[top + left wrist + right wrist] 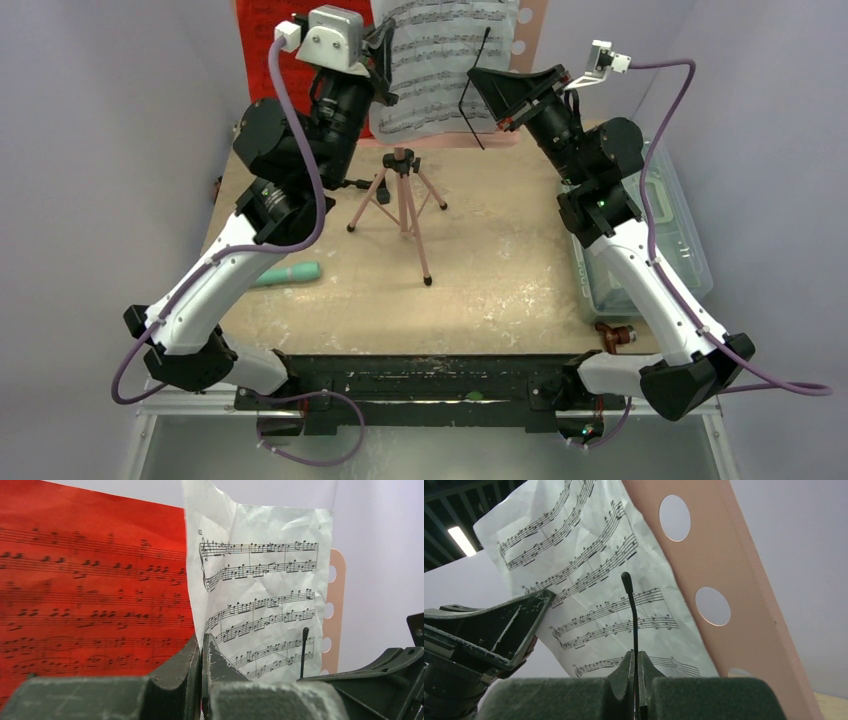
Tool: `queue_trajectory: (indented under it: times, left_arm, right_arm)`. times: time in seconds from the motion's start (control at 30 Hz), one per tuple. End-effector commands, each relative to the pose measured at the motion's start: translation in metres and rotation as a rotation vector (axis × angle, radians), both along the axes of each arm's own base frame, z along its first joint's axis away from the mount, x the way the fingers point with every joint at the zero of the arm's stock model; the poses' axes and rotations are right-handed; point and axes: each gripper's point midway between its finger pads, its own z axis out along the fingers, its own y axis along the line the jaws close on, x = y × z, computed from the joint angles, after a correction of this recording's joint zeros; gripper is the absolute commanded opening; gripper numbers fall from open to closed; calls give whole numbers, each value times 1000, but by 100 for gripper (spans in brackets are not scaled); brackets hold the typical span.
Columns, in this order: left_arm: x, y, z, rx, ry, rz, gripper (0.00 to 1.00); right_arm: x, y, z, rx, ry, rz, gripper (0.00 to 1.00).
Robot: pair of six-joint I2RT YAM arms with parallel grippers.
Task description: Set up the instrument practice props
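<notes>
1. Left hand (202, 652): fingers pressed together, pinching the near side edge of the white page (260, 605). The page rises straight ahead of and above this hand. It is creased, and its held edge curls towards the hand.
2. Right hand (636, 661): fingers pressed together on the thin black rod (634, 620). The rod's long axis runs straight out from the fingertips and upward, ending in a small knob.
3. Governing relation: beyond the right hand's fingertips, the rod stands in front of the white page, and the page stands in front of the pink perforated desk (724, 580). The page appears to lean on the desk. Judgement: the coming move turns on flattening the page against the desk and bringing the rod onto it. The right hand is nearer the desk.
4. The red page (90, 590) is on the outer side of the left hand, beside the white page.
5. The tripod (402, 200) and the teal tube (290, 272) are on the table, behind and below both hands.
6. Visible from above: the rod's lower end, the page's bottom edge and the desk's ledge.
</notes>
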Motion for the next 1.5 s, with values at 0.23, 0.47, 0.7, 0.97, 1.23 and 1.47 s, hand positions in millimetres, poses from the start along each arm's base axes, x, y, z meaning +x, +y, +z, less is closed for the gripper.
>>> queue_trajectory:
  times: [0.23,0.47,0.7,0.97,1.23,1.47]
  left_arm:
    - [3,-24,13,-34,-53,-88,0]
    - [0,-20,12,-23,-51,-85,17]
    - [-20,6,12,-46,-5,-89,58]
    - [-73,36,-34,116,123,-216,78]
    - [-104,83,-185,284,465,-180,81]
    - [-110,92,-322,219,776,-125,81]
  right_arm:
    - [-36,-14,45,44,-175,-1,0]
    - [-37,-20,40,10,-153,-43,41]
    - [-57,-46,29,-38,-114,-135,62]
    - [-93,-66,-30,-302,-123,-199,74]
    - [-124,-53,-141,-497,-165,-55,83]
    - [-120,-47,-207,-535,-29,1,84]
